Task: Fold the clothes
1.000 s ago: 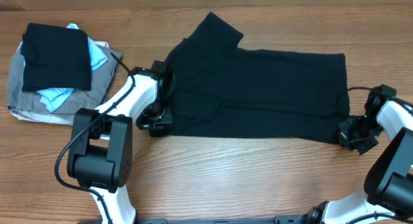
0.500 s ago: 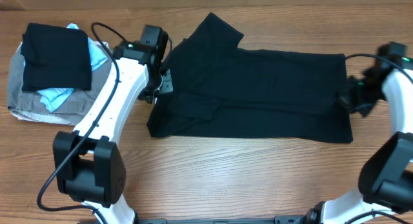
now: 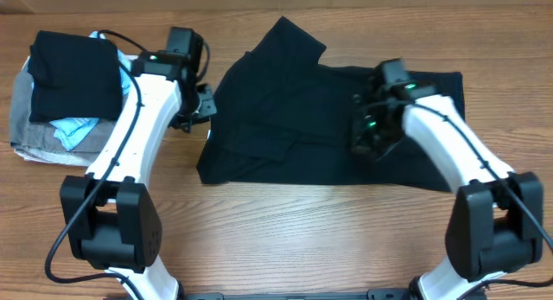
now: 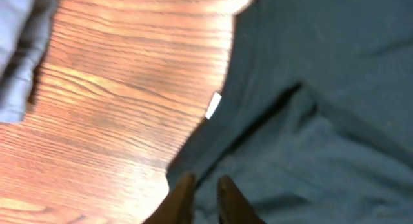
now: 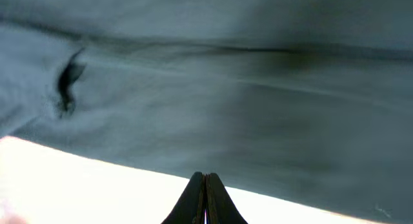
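The clothes, a black T-shirt (image 3: 294,118), lie flat across the middle of the table, doubled lengthwise, with one sleeve pointing to the back. My left gripper (image 3: 197,105) hovers at the shirt's left edge. In the left wrist view its fingers (image 4: 184,195) stand a narrow gap apart with nothing between them, just over the shirt's edge (image 4: 322,88) near a small white label (image 4: 213,106). My right gripper (image 3: 367,136) hangs over the shirt's right half. The right wrist view shows this gripper (image 5: 205,183) shut and empty, with black fabric (image 5: 226,88) beyond it.
At the far left stands a pile: a folded black garment (image 3: 73,75) on light-blue cloth (image 3: 78,127) and a grey garment (image 3: 39,136). The grey cloth (image 4: 19,50) also shows in the left wrist view. Bare wooden tabletop (image 3: 302,231) runs along the front.
My left gripper rose from the shirt's front left corner to its left edge and its jaws parted a little. My right gripper swung from the right hem inward over the shirt and shut.
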`<state>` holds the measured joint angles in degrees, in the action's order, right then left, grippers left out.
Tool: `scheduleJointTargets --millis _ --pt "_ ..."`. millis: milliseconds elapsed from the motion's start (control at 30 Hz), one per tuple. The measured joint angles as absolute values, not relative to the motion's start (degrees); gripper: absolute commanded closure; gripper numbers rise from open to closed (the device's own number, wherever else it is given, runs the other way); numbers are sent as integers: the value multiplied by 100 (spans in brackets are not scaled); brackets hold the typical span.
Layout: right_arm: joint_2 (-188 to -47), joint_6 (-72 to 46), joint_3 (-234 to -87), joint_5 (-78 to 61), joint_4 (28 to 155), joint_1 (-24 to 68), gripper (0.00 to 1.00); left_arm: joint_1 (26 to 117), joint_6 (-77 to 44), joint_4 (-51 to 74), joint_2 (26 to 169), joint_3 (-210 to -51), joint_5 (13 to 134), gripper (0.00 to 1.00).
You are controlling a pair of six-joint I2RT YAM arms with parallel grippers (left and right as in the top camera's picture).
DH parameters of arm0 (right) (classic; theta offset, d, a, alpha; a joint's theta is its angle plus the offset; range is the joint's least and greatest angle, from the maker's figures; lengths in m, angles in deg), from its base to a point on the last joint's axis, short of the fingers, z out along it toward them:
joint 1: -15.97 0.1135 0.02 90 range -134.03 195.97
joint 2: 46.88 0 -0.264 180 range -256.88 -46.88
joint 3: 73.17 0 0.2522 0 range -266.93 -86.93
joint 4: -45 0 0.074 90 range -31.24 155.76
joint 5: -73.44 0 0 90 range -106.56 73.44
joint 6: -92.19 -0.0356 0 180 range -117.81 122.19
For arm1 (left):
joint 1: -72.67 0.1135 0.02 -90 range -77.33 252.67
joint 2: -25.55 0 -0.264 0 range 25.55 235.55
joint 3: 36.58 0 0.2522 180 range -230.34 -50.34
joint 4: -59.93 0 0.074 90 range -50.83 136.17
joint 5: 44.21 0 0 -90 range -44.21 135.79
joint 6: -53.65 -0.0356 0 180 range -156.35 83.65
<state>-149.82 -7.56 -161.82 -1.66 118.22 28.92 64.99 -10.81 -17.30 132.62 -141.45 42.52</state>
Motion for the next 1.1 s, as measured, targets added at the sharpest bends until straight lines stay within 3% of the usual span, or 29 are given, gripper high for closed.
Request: scheduleJointTargets --millis 33,67,167,233,433,1100 --pt "-14982 -750 -16106 -190 11651 3047 96 6566 -1068 -1723 13266 -14145 4252 66" --pt "-14982 -741 -16038 -201 11516 3170 96 6610 -1086 -1725 13266 -14145 4250 48" --pt "-14982 -717 -15802 -330 11081 3478 96 6695 -1044 -1723 13266 -14145 4250 33" --pt "-14984 -713 -15620 -446 10771 3631 96 6704 -1064 -1725 13266 -14145 4248 0" --pt "-15139 -750 -15201 -634 9944 3740 96 6704 -1016 -1725 13271 -14145 4254 0" --pt "-15552 -809 -15118 -746 8937 3738 96 6704 -1016 -1686 13271 -14145 4254 0"
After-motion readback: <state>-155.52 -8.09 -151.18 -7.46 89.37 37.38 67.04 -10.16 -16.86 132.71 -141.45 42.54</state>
